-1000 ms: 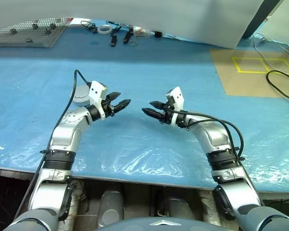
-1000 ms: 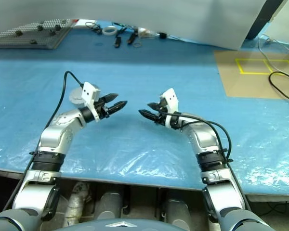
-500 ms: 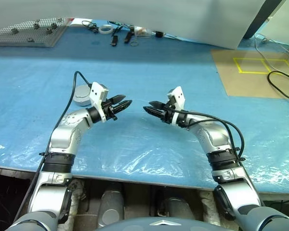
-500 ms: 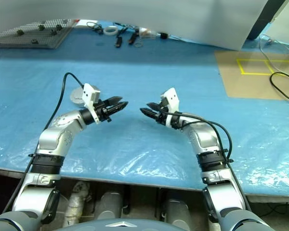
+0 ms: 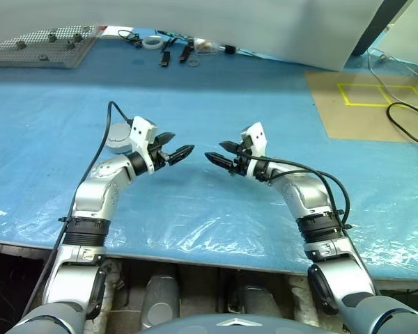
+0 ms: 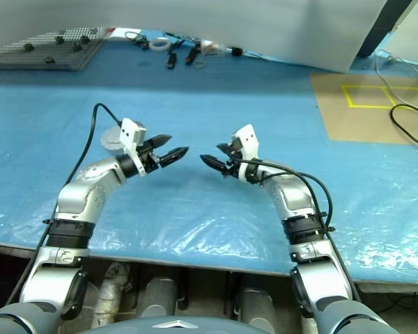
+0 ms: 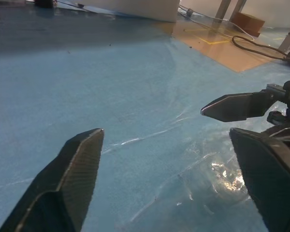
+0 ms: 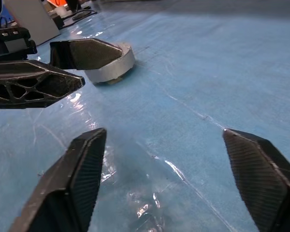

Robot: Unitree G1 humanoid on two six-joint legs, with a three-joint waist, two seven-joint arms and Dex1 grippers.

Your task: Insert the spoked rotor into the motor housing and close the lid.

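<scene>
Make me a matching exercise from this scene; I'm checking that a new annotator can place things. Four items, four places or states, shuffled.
Items:
1. left gripper
2. round silvery part
3. yellow tape square
4. perforated grey board

Places or states:
A. at the far back left
B. on the brown board, back right
C. open, holding nothing
D. on the blue sheet, just behind the left wrist

Pairs: 1-C, 2-D, 3-B, 4-A
</scene>
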